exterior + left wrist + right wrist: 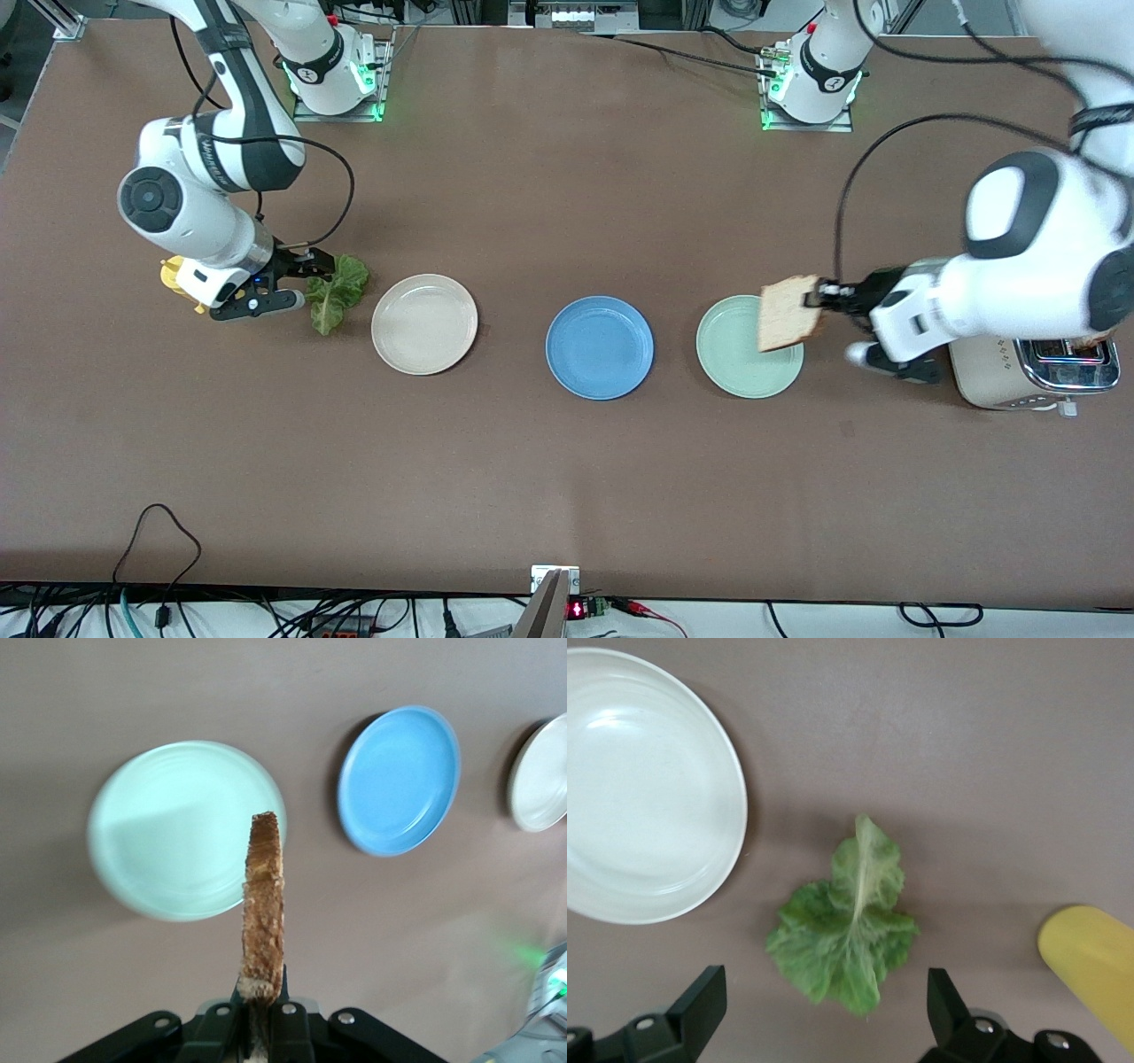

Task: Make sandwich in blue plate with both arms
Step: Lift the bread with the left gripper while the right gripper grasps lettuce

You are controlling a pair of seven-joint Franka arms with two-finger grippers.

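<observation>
The blue plate (600,347) lies empty in the middle of the table; it also shows in the left wrist view (399,780). My left gripper (819,297) (263,1010) is shut on one bread slice (788,312) (264,912), held on edge over the pale green plate's rim. The lettuce leaf (337,292) (846,935) lies flat on the table beside the cream plate. My right gripper (297,283) (824,1010) is open and empty, well above the table, with the leaf just ahead of its fingertips. No second bread slice shows clearly.
The pale green plate (735,363) (177,828) lies toward the left arm's end and the cream plate (424,323) (638,780) toward the right arm's end, both empty. A toaster (1036,372) stands under the left arm. A yellow object (173,270) (1090,957) lies by the right gripper.
</observation>
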